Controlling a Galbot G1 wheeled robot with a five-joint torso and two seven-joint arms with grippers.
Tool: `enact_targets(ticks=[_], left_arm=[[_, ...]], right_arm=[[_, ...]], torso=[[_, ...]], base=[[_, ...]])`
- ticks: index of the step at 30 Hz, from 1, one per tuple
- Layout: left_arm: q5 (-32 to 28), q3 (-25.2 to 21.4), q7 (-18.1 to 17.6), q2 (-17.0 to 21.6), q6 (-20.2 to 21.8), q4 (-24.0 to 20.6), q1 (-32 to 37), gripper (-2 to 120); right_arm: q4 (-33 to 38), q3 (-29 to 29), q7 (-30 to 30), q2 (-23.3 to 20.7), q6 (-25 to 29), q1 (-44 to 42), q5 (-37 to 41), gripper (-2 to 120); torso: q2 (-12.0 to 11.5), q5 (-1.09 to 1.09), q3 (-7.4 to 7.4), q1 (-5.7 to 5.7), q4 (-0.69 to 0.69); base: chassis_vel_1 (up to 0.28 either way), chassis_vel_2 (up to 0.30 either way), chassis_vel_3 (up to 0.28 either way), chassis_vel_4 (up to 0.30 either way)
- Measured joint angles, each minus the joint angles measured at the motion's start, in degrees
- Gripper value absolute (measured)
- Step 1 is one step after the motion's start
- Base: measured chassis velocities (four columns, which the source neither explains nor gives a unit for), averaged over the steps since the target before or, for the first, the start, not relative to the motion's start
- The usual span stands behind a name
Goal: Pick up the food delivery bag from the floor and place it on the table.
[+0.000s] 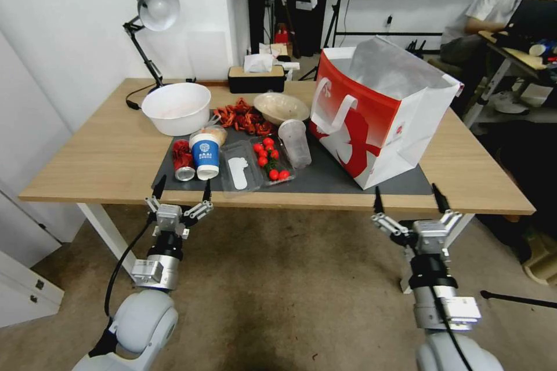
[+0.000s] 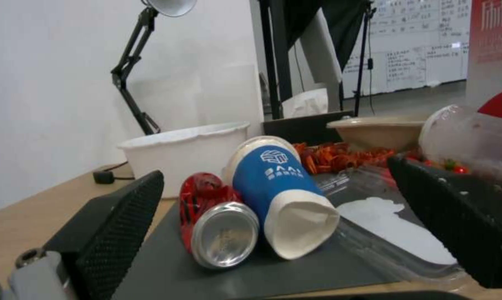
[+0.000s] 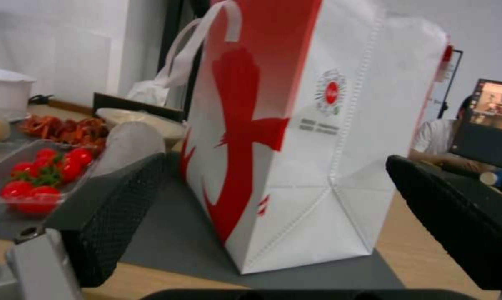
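The red-and-white food delivery bag stands upright on the dark grey mat at the right half of the light-wood table, its silver lining showing at the open top. My right gripper hangs open just off the table's front edge, in front of the bag's near corner, with nothing in it. Off the front edge at the left, my left gripper is open and empty, facing a lying blue cup and a red can. The carpeted floor lies beneath both arms.
On the table stand a white bowl, a beige bowl, a tray of cherry tomatoes, a clear cup, red scraps, a tissue box and a desk lamp. A smaller desk with a seated person is at the far right.
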Motion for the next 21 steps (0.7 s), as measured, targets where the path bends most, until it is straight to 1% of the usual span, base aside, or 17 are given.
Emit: enact_targets(ticks=[6, 13, 17, 21], left_arm=[[-0.64, -0.07, -0.22, -0.98, 0.67, -0.49, 0.25, 100], [-1.41, 0.29, -0.26, -2.49, -0.20, -0.14, 0.21, 100], [-1.76, -0.62, 0.36, -4.95, -0.97, 0.45, -0.45, 100], [-0.94, -0.63, 0.59, -6.36, -1.13, 0.80, -0.19, 100]], right_arm=[[-2.13, -0.72, -0.46, -0.07, 1.83, 0.24, -1.20, 100], [-2.74, -0.77, -0.93, -0.10, 2.57, 0.85, -1.20, 100], [-2.79, -0.96, -0.90, -0.11, 2.58, 1.43, -1.37, 100], [-2.84, -1.01, -0.82, -0.15, 2.57, 1.59, -1.37, 100]], torso=[[0.00, 0.00, 0.00, 0.00, -0.01], [0.00, 0.00, 0.00, 0.00, -0.01], [0.00, 0.00, 0.00, 0.00, -0.01], [0.00, 0.00, 0.00, 0.00, -0.01]], base=[[0.000, 0.000, 0.000, 0.000], [0.000, 0.000, 0.000, 0.000], [0.000, 0.000, 0.000, 0.000], [0.000, 0.000, 0.000, 0.000]])
